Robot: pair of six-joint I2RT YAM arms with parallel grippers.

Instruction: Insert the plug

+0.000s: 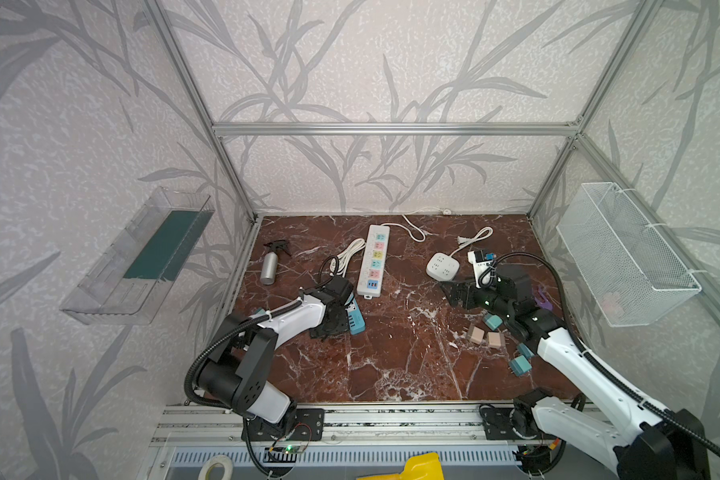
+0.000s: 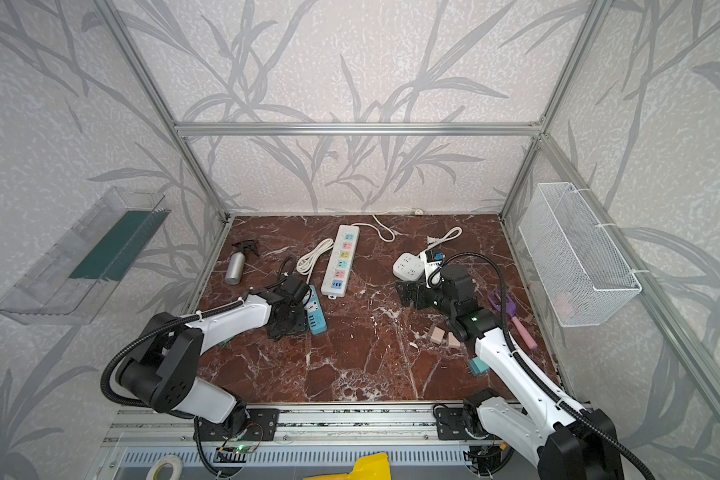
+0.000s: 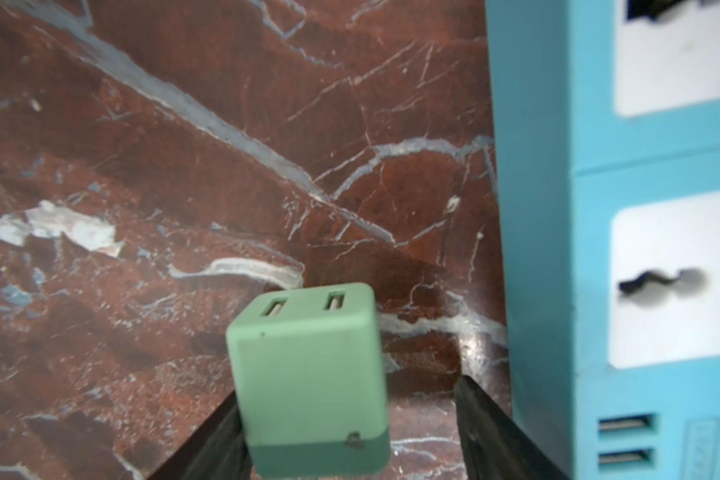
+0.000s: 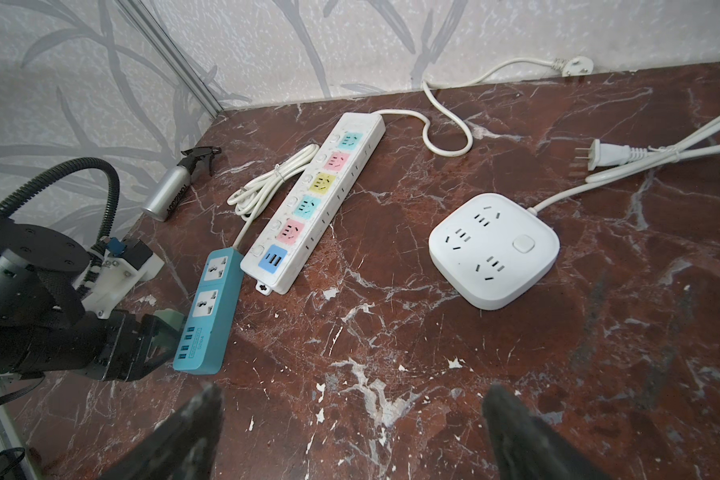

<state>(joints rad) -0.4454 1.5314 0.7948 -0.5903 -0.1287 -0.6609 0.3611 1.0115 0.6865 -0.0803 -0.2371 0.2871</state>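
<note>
The plug (image 3: 308, 374) is a pale green cube with two USB slots and a darker green base. It sits between the fingers of my left gripper (image 3: 350, 399), resting against one finger, with a gap to the other finger (image 3: 487, 424). A blue power strip (image 3: 557, 249) lies right beside it, its white sockets facing up. In both top views the left gripper (image 1: 335, 322) is low just left of the blue strip (image 2: 315, 316). My right gripper (image 4: 352, 395) hovers open and empty over bare marble, right of centre (image 1: 449, 291).
A long white power strip (image 1: 373, 259) with coloured sockets and a square white socket block (image 1: 443, 266) lie further back. Several teal and beige plugs (image 1: 493, 322) lie under my right arm. A spray bottle (image 1: 270, 264) lies back left, and a wire basket (image 1: 624, 253) hangs on the right wall.
</note>
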